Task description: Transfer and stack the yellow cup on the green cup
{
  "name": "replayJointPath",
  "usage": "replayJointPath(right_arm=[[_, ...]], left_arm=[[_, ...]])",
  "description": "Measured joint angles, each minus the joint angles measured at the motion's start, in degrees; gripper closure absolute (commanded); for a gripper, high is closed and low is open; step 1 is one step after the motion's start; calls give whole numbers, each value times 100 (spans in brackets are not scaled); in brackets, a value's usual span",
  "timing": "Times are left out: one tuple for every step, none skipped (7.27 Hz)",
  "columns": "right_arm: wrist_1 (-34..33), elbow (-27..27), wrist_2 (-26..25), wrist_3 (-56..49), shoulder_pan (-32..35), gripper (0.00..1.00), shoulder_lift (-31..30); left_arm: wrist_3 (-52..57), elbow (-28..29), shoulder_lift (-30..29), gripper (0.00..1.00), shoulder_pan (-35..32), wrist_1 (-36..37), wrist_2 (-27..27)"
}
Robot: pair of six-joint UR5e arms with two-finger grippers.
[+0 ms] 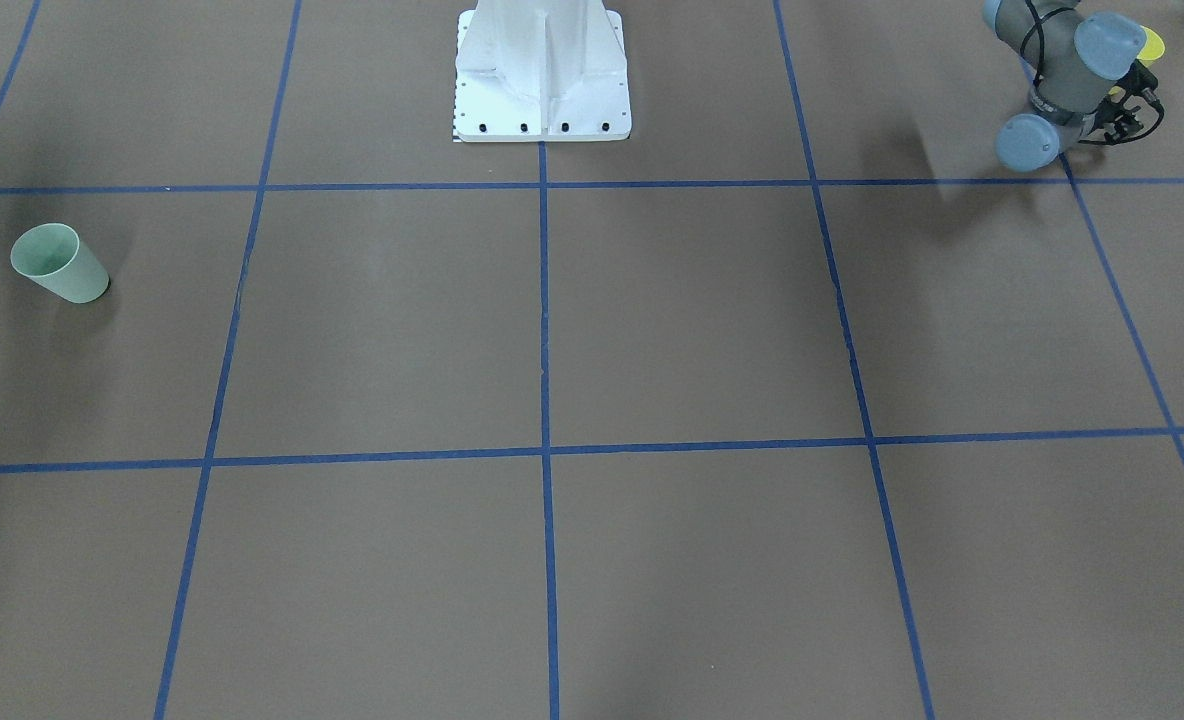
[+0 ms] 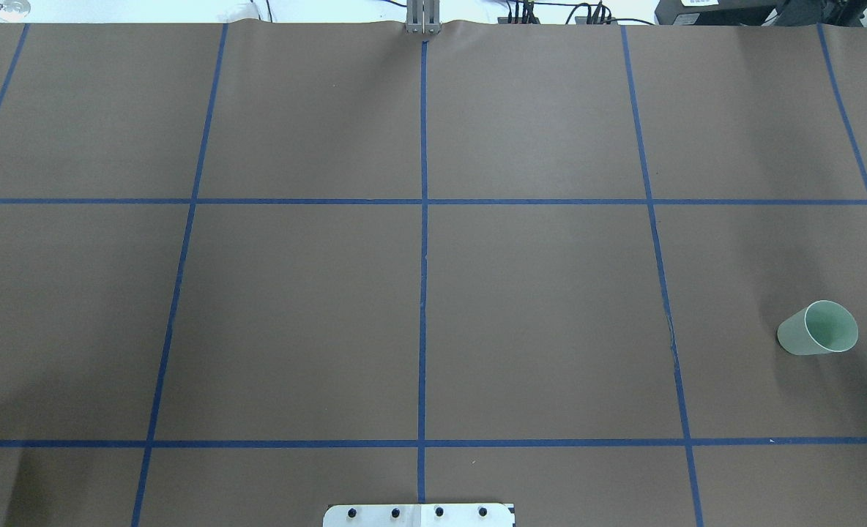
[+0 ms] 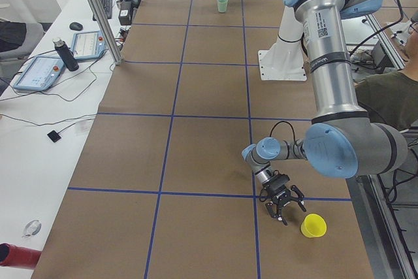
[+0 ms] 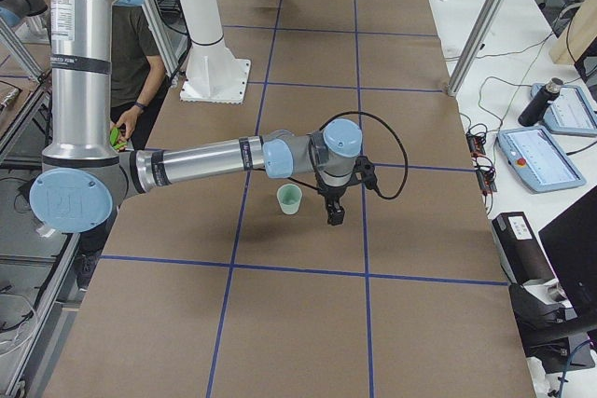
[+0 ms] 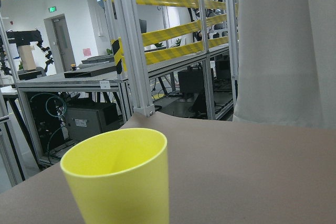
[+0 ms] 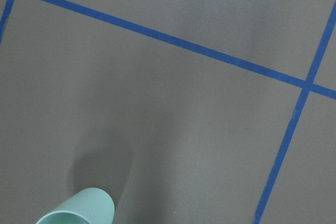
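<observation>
The yellow cup [image 3: 313, 225] stands upright on the brown table near its end on my left. It fills the lower left of the left wrist view [image 5: 118, 179], and only its rim [image 1: 1150, 44] shows behind the arm in the front view. My left gripper [image 3: 290, 212] hangs low just beside it, open and empty, apart from the cup. The green cup [image 2: 818, 328] stands upright at the other end; it also shows in the front view [image 1: 57, 262]. My right gripper [image 4: 333, 213] points down just beside the green cup [image 4: 290, 199]; I cannot tell whether it is open.
The white robot base [image 1: 542, 75] stands at the table's middle edge. Blue tape lines [image 2: 423, 293] divide the brown table into squares. A side bench with tablets and a bottle [image 3: 65, 53] runs along the far edge.
</observation>
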Motion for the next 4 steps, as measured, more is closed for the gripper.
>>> replayJointPath(right_arm=[[0,-11,-5,0,-5,0,0],[0,-18,-13,0,-10,0,-8],[0,-19,-15,0,-14,0,-18],[0,-18,-12,0,-16,0,-23]], left_arm=[[-134,-18,60,0,143,-37,-104],[-210,-21,154,0,212,-113,-143],[-286,-21,242,0,253,-245,-156],[-400,-20,299,0,298,-383,-162]])
